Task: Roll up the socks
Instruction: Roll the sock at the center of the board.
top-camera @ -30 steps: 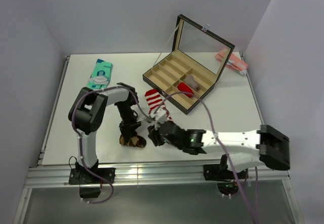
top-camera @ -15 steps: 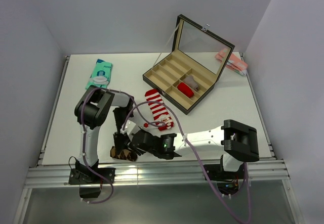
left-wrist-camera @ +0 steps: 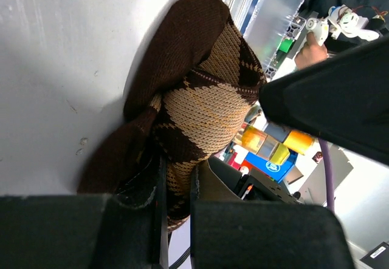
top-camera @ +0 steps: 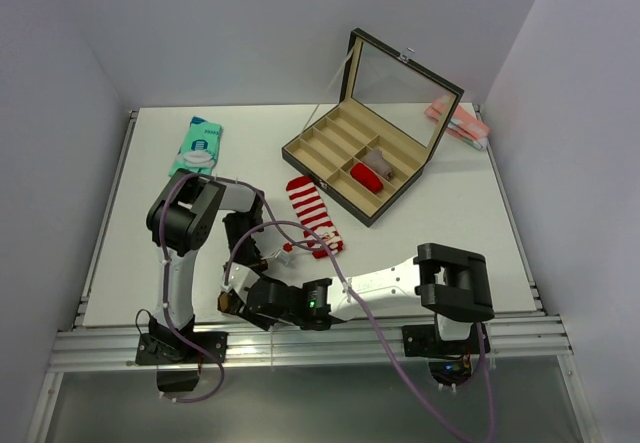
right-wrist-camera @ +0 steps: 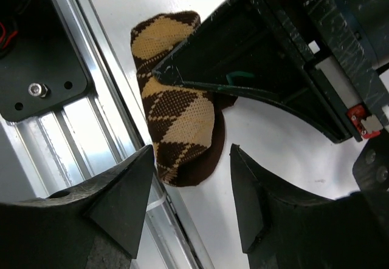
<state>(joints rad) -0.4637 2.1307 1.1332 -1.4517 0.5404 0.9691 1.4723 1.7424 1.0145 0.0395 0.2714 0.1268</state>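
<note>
The brown and tan argyle sock [left-wrist-camera: 206,105] is bunched at the table's near edge, and my left gripper [left-wrist-camera: 177,175] is shut on its lower fold. From above, that sock [top-camera: 228,302] peeks out under both wrists, below the left gripper [top-camera: 240,271]. My right gripper [right-wrist-camera: 191,155] is open, its fingers [right-wrist-camera: 124,190] either side of the sock's toe end [right-wrist-camera: 176,120] without touching it. It lies low by the front edge [top-camera: 252,298]. The red-and-white striped sock [top-camera: 315,215] lies flat mid-table, apart from both grippers.
An open compartment box [top-camera: 330,158] with a raised lid holds a red roll [top-camera: 365,175]. A teal packet [top-camera: 198,145] lies at the back left, a pink item [top-camera: 458,121] at the back right. The aluminium rail [right-wrist-camera: 91,117] runs right beside the argyle sock.
The left gripper has dragged the argyle sock left and toward the near edge. The right arm has swung left after it, and its jaws have opened wider.
</note>
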